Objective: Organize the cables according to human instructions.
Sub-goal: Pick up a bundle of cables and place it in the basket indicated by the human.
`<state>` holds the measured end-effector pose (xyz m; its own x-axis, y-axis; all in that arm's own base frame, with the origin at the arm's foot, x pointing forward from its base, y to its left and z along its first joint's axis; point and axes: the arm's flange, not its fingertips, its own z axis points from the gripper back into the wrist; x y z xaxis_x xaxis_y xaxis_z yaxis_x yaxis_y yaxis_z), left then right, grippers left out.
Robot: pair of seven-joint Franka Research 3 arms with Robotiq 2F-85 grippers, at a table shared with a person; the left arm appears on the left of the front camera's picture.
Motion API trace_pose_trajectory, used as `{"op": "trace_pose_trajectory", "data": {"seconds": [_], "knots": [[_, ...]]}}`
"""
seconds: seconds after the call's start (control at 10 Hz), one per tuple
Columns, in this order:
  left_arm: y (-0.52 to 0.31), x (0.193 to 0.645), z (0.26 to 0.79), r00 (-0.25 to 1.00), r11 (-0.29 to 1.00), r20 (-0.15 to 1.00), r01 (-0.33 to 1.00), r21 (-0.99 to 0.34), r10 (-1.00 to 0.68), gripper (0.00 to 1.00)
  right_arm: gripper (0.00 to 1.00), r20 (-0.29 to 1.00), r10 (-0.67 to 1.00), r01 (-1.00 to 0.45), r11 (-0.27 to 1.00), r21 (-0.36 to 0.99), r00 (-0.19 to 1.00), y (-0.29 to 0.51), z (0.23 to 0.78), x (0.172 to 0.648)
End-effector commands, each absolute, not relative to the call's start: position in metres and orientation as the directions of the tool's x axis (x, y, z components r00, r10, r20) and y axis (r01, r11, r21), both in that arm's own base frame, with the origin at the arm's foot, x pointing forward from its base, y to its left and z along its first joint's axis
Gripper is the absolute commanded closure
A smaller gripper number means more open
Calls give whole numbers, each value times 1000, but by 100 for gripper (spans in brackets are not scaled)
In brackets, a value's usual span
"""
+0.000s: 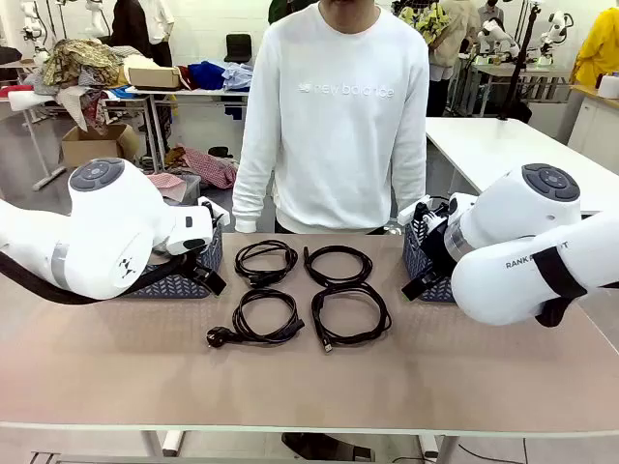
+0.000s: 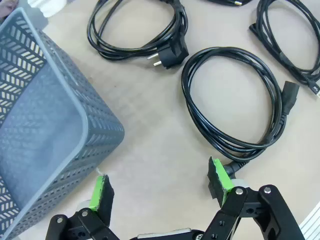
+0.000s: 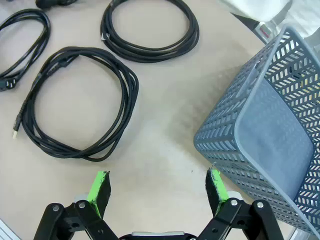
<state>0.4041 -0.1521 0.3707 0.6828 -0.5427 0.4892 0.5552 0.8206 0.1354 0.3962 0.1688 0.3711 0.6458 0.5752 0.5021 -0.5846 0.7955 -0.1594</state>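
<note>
Leftmost on the table [image 1: 116, 367], the left gripper [image 2: 160, 182] is held wide open beside a grey-blue basket [image 2: 60, 150]; at the table's middle four coiled cables [image 1: 253, 277] are laid; rightmost, the right gripper [image 3: 157, 182] is spread wide, empty.

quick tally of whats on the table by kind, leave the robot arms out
black coiled cables: 4
grey-blue baskets: 2
total: 6
</note>
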Motion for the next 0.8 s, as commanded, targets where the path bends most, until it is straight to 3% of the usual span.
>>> {"op": "trace_pose_trajectory", "data": {"seconds": [0.0, 0.7], "knots": [[-152, 404, 371, 683, 821, 490, 555, 136, -543, 0, 0, 502, 575, -584, 796, -159, 646, 169, 371, 396], [-152, 404, 371, 683, 821, 490, 555, 136, -543, 0, 0, 502, 575, -584, 796, -159, 646, 169, 371, 396]]}}
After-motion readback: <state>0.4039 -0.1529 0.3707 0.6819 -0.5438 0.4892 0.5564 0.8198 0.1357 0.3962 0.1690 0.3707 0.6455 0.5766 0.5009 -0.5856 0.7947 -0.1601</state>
